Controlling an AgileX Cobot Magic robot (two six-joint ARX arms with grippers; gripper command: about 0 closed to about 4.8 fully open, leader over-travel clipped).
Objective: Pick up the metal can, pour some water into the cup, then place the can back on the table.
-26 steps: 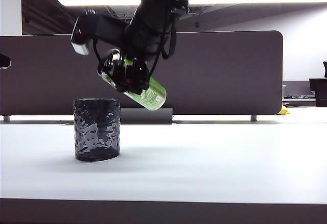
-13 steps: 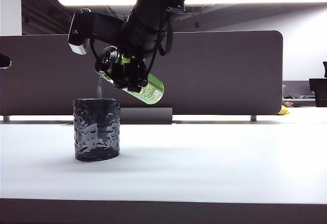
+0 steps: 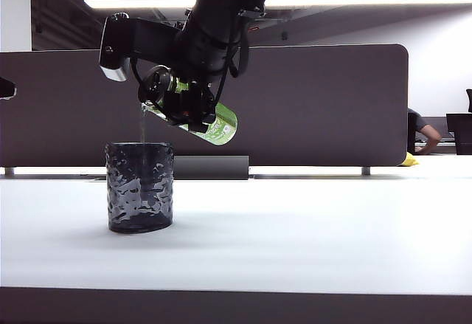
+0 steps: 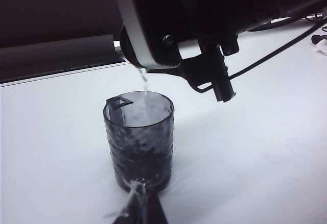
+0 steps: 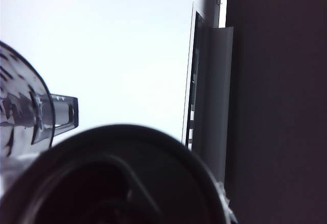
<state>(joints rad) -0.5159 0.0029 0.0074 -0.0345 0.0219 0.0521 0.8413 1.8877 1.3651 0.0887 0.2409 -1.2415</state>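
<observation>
A dark grey partition panel stands across the back of the scene on small feet; a long ceiling light strip glows above it; at the far right a person leans over beside something yellow

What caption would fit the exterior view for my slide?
Right claw tilts the green metal can above the dark dimpled cup, pouring a thin stream of water into it on the white table.
</observation>
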